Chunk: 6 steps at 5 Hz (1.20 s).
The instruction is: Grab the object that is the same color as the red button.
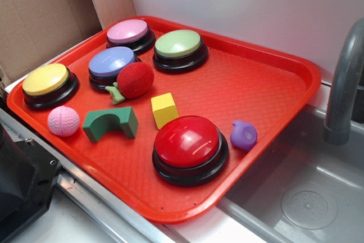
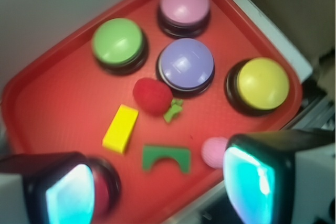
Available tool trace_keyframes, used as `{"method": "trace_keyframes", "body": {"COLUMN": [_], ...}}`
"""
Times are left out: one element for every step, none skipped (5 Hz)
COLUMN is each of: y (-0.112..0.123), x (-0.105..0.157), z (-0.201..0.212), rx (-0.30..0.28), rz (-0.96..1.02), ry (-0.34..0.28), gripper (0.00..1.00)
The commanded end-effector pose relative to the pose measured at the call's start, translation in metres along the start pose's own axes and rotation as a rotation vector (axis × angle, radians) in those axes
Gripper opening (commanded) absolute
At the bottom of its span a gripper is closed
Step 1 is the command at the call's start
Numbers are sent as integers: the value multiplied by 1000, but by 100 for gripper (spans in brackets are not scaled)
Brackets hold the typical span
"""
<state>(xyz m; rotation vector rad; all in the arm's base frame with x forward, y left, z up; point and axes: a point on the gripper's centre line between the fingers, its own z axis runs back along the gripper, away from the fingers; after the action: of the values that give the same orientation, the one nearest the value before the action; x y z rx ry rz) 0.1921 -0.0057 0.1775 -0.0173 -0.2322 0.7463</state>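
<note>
Exterior view: red tray fills the frame. Fuzzy red toy fruit sits left of centre, touching the blue button, green stem at its lower left. Red button lies lower centre, well apart. The gripper's fingertips show at the top left edge here.

Wrist view: gripper fingers frame the bottom corners, spread wide, nothing between them. The toy fruit lies above the gap, near frame centre — rounded, no clear long axis, stem pointing lower right. Likely next: move up-frame, then down onto it
</note>
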Motion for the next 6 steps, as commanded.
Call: {"method": "trace_keyframes", "body": {"y": [-11,-9,-5,-3,0,4], "x": [28,28,33,32,31,29], "z": [-62,-86,-112,-125,-136,-145], "rx": [108,141,189,197,190,187], "rz": [131,163,201,191,196,200], "ry": [-90,-116,-146,-125,-104,-68], "gripper": [100,100,100,100,100,100]}}
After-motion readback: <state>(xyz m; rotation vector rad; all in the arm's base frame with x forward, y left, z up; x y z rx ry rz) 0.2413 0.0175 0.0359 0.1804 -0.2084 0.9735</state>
